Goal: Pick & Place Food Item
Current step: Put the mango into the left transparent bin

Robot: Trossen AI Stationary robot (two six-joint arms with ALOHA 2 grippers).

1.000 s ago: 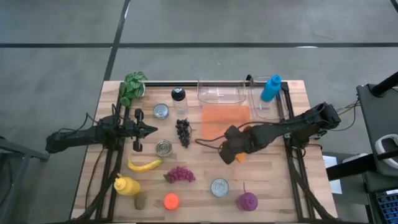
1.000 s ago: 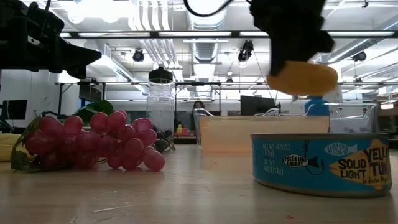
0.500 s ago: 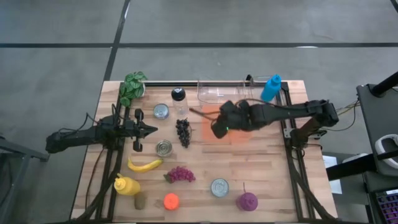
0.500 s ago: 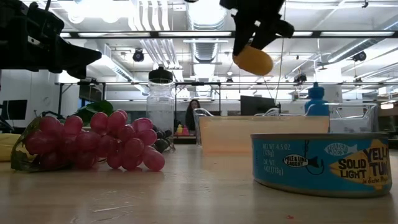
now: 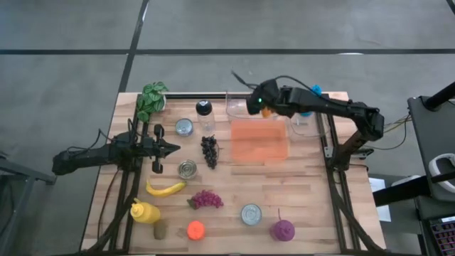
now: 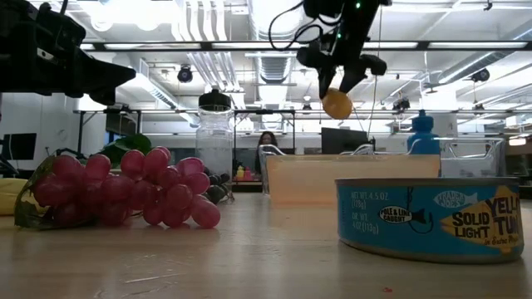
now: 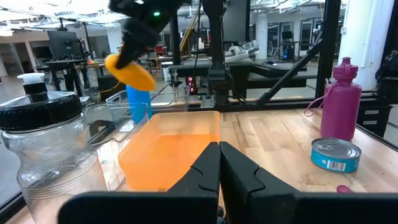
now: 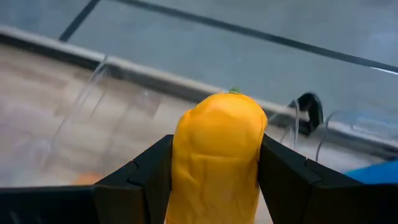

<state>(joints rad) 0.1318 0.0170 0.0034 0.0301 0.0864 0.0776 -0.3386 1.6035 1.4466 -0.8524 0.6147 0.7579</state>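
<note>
The right gripper (image 5: 261, 108), fingers clamped on an orange food item (image 8: 216, 155), hung above a clear bin (image 5: 251, 104) behind the orange tray (image 5: 259, 140). The left gripper (image 5: 169, 148) rested with fingers together. A can (image 6: 430, 218) read "Solid Light Tuna".

Yellow food item (image 7: 130, 71) above clear bin

Three tins (image 5: 185, 127), two purple grape bunches (image 5: 205, 199), perhaps two clear bins (image 5: 252, 104).

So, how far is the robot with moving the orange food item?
Done: the right gripper has the orange food item clamped between its fingers, lifted clear of the table. In hand: it hangs above the clear bin. Left: lowering and releasing it. The left gripper waits shut.
</note>
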